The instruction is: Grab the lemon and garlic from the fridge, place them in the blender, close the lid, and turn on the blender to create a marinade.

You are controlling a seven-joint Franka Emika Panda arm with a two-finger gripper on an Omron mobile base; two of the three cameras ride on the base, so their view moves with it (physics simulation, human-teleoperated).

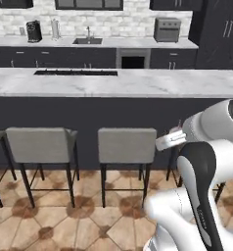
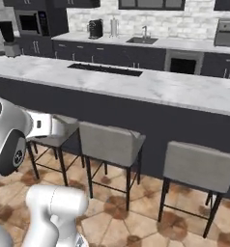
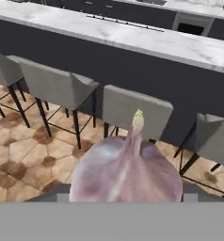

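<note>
- Garlic (image 3: pixel 128 172): a large purple-white bulb with a pale yellow-green tip sits right in front of the hand camera, at the bottom centre of the hand view, its stalk pointing up in that view.
- Fingers: their tips are hidden behind the bulb. They stand wide apart, and the bulb lies exactly where they meet the view, so they appear clamped on the garlic; the contact itself cannot be seen.
- Arm (image 1: pixel 206 162): the white arm rises at the lower right of the left base view and at the lower left of the right base view (image 2: pixel 10 140), raised above the tiled floor (image 1: pixel 55 220) on the near side of the island.
- Island surface (image 1: pixel 113 82): a long white marble top on a dark base, with a dark flat cooktop (image 1: pixel 75 72) set into it.
- Stools (image 1: pixel 127 147): grey-seated stools with dark legs stand in a row against the island's near side.
- Blender (image 2: pixel 9 36): a dark jar on a grey base stands at the far left of the right base view, on the surface near the island's end. Its contents cannot be made out at this size.
- Rear surface: carries a sink (image 1: pixel 87 40) with a tap, a dark coffee machine (image 1: pixel 34 31) and a grey toaster oven (image 1: pixel 167 29). What the sink basin holds cannot be told.
- Tall dark cabinet (image 1: pixel 219 34): stands closed at the far right of the left base view.
</note>
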